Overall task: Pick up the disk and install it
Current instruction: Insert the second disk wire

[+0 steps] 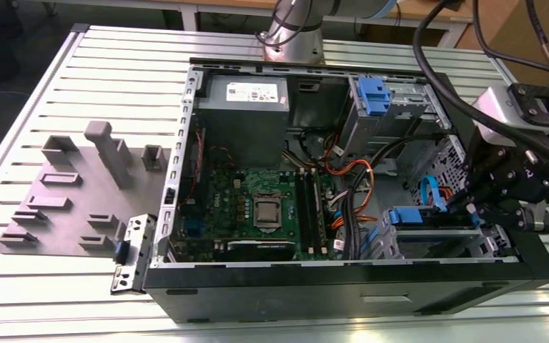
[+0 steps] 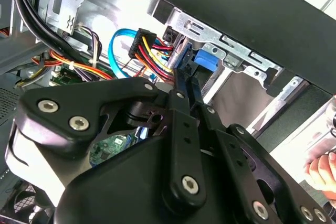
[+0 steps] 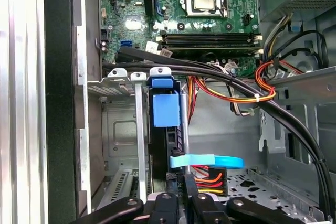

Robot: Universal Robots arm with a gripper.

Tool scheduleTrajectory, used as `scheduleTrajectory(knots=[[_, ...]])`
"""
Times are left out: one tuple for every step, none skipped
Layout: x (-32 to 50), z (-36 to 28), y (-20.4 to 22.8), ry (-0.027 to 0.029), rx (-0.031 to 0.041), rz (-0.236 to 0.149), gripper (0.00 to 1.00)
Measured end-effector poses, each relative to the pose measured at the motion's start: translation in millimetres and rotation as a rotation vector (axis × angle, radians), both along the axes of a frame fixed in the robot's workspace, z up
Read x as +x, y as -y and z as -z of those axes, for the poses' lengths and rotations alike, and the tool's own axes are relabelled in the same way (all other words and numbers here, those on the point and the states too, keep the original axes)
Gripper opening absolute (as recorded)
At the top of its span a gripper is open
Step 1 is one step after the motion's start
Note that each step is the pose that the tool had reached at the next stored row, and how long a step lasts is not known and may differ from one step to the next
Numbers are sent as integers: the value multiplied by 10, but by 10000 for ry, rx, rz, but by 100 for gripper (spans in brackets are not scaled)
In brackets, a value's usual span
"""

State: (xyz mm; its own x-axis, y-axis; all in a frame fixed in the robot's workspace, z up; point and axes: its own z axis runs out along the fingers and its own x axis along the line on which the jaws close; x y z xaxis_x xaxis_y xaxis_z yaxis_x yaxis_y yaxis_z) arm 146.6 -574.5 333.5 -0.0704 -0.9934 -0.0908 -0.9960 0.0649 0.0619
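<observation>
The gripper (image 3: 181, 192) sits low in the open computer case (image 1: 351, 282), at the drive cage (image 3: 118, 129) on the exterior view's right. The disk (image 3: 166, 109) stands on edge in a cage slot, blue carrier frame showing. Its long axis runs straight away from the fingertips, in line with the slot. The jaws are drawn narrow against the disk's near edge; whether they clamp it cannot be told. The cables (image 3: 231, 85) cross just beside it.

Computer case (image 1: 351, 289): matt black panels, bare metal drive cage (image 3: 118, 129). Disk carrier (image 3: 166, 109): smooth blue plastic. Gripper (image 2: 181, 85): matt black metal, bright screws. Table (image 1: 26, 286): ribbed aluminium.
</observation>
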Motion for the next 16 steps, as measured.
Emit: scheduleTrajectory(knots=[[0,-2,0,0,-3,5,16],[0,-5,0,0,-10,11,16],[0,-5,0,0,-13,16,16],[0,-6,0,0,-17,22,16],[0,-7,0,0,-19,28,16],[0,-9,0,0,-21,35,16],[0,-11,0,0,-20,40,16],[0,-11,0,1,-20,42,16],[0,-11,0,0,-20,44,16],[0,-11,0,1,-20,45,16],[-2,-11,0,5,-21,48,16],[-4,-11,1,9,-22,48,16],[-5,-11,1,12,-22,48,16],[-6,-11,1,14,-22,48,16],[-7,-12,1,16,-23,49,16],[-9,-12,2,17,-22,50,16]])
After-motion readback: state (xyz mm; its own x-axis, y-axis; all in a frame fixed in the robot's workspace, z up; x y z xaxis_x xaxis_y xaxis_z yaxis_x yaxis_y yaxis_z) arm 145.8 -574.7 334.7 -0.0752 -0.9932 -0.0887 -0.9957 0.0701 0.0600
